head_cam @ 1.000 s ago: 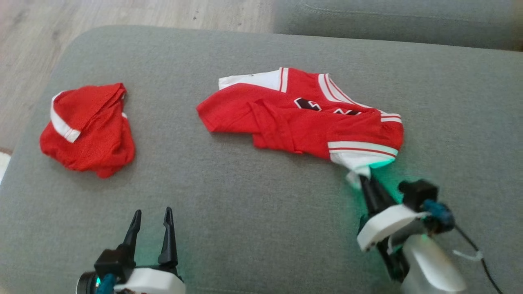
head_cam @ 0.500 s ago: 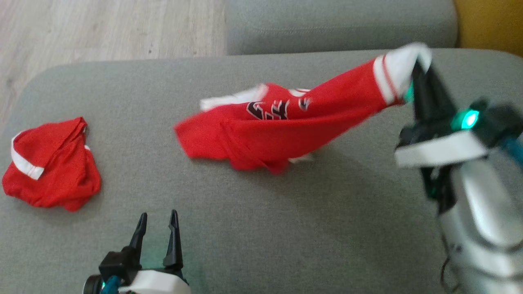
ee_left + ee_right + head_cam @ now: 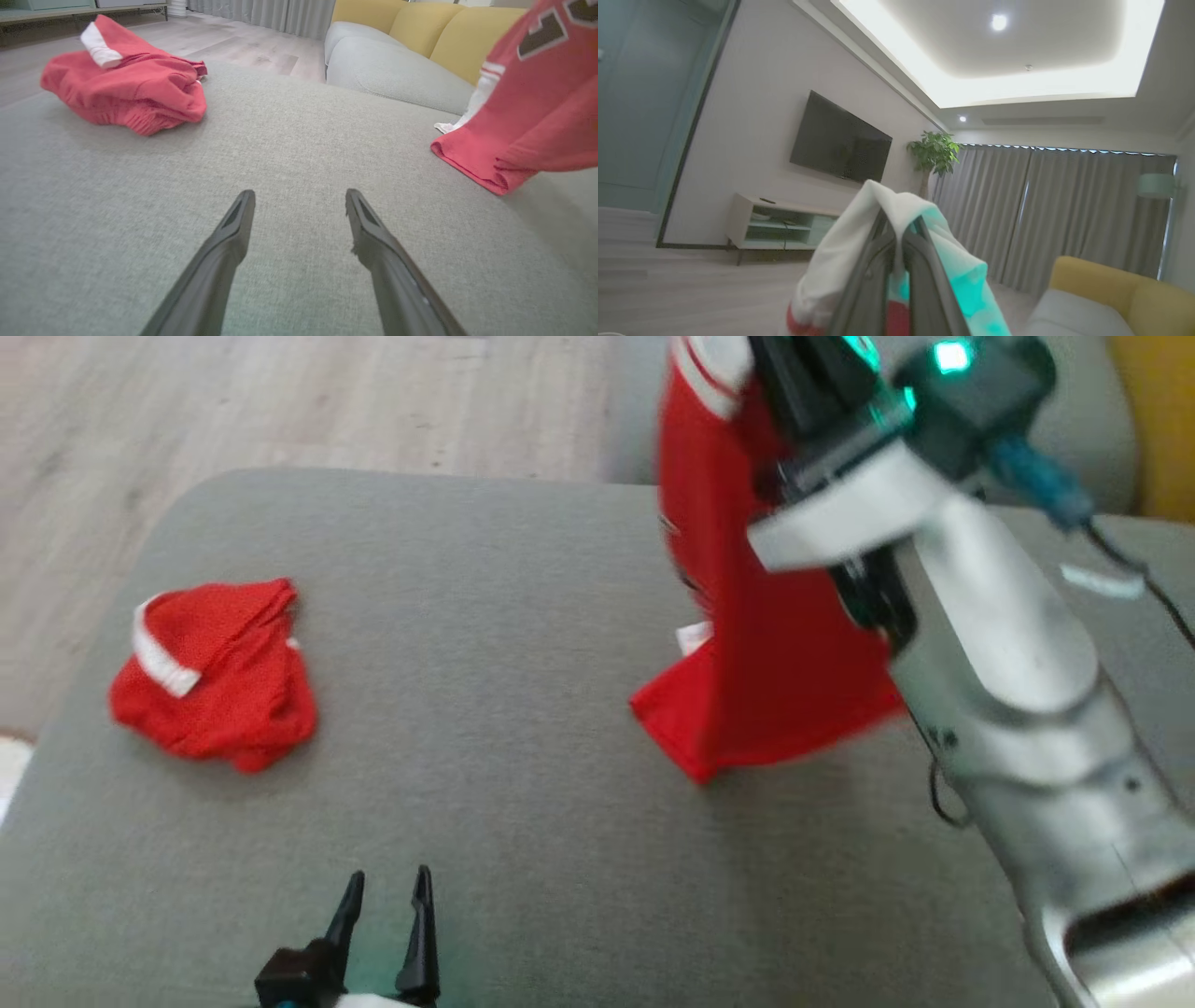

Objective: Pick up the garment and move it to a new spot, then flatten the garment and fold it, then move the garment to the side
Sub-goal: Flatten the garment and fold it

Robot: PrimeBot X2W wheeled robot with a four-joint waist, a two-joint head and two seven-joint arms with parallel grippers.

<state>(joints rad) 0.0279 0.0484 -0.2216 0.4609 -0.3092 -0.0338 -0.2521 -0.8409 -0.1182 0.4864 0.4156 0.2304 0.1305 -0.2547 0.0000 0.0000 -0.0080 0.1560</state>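
While the right claw (image 3: 789,359) stands high at the upper right of the head view, its two dark fingers are pressed together on the white-trimmed edge of a red sports jersey with white stripes and dark lettering (image 3: 756,663). The jersey hangs down from that pinch in one long drape. Its lower hem reaches the grey woven sofa seat (image 3: 467,616) right of centre and appears to touch it there. In the right wrist view the same claw (image 3: 899,233) shows white cloth (image 3: 859,233) folded over both fingertips, lit green on one side.

Two red garments are in sight. The second is a crumpled red garment with one white band (image 3: 215,681), lying in a heap at the left of the seat, well apart from the hanging jersey.

The left claw (image 3: 387,887) sits at the bottom edge of the head view with its two fingers spread and nothing between them. It is low over bare seat fabric, as the left wrist view (image 3: 299,200) shows. In that view the heap (image 3: 131,93) lies at the upper left and the jersey (image 3: 537,116) at the right edge.

A pale wood floor (image 3: 280,401) runs along the top left. A second grey cushion (image 3: 373,70) and yellow sofa cushions (image 3: 420,28) lie beyond the seat.
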